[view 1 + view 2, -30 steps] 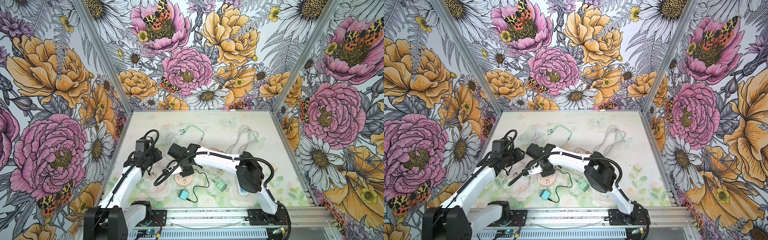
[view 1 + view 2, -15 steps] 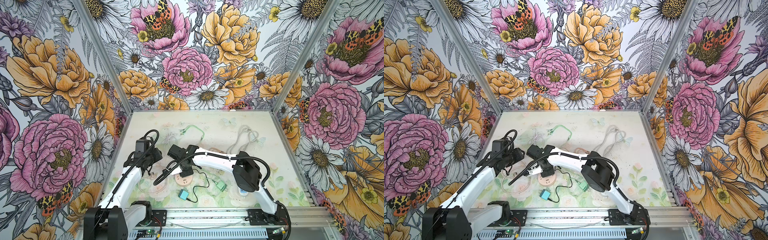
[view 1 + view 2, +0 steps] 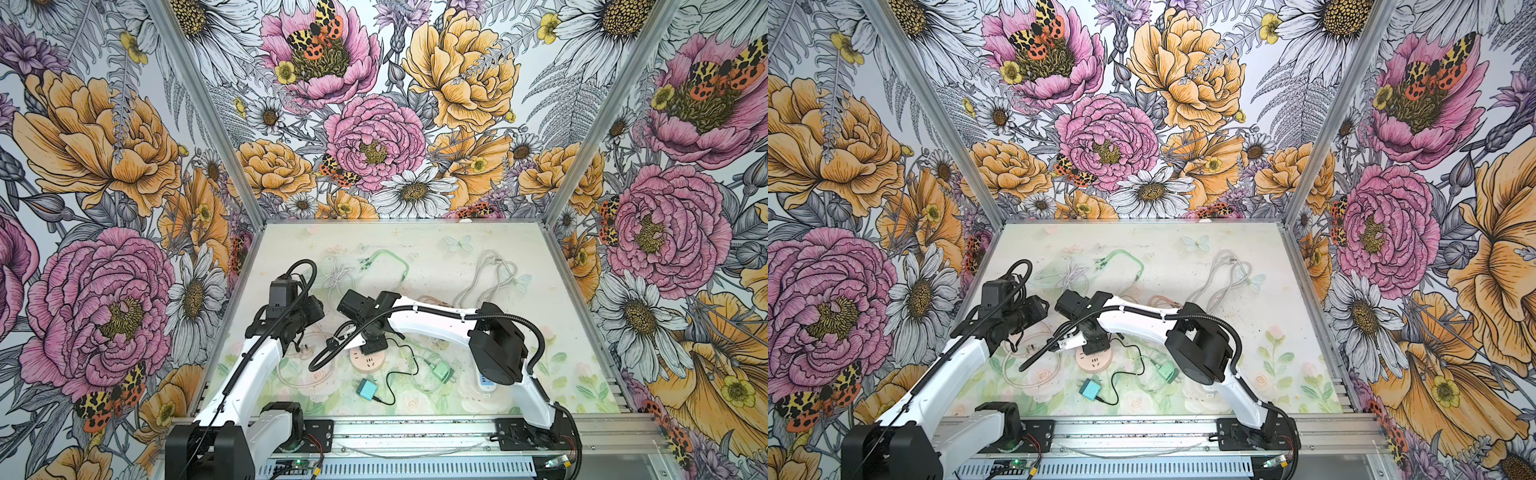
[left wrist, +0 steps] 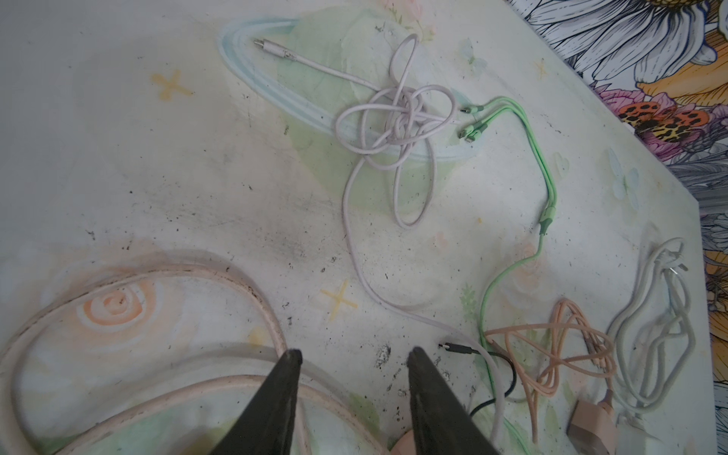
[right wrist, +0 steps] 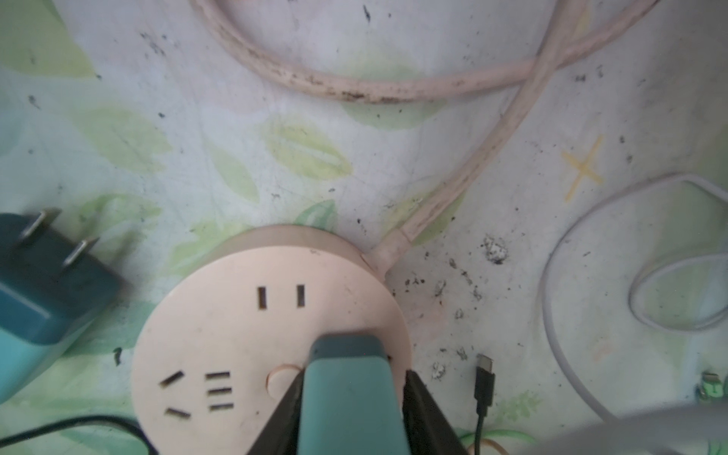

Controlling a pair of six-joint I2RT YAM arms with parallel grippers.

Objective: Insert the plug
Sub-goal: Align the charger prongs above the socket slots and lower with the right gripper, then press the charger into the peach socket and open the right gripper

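Observation:
A teal plug point(image 5: 350, 394) stands upright on the round pink socket point(image 5: 236, 335), at the socket's edge nearest the wrist camera. My right gripper point(image 5: 354, 374) straddles the plug; its jaws flank both sides, with a thin gap showing on one side, so it is open. In both top views the right gripper point(image 3: 374, 343) point(image 3: 1096, 338) points down over the socket point(image 3: 368, 361) point(image 3: 1094, 360) and hides the plug. My left gripper point(image 4: 354, 354) hangs open and empty above the pink socket cable point(image 4: 138, 275), to the left of the socket.
A second teal charger point(image 3: 366, 390) point(image 5: 39, 275) lies just in front of the socket, with a black USB-C cable point(image 5: 484, 378) beside it. A green charger point(image 3: 441, 371) and a white power strip point(image 3: 486, 380) lie to the right. Tangled white, green and pink cables point(image 4: 394, 126) lie farther back.
The right jaws have spread a little around the teal plug. The right arm's elbow has shifted slightly. The left arm has also shifted slightly.

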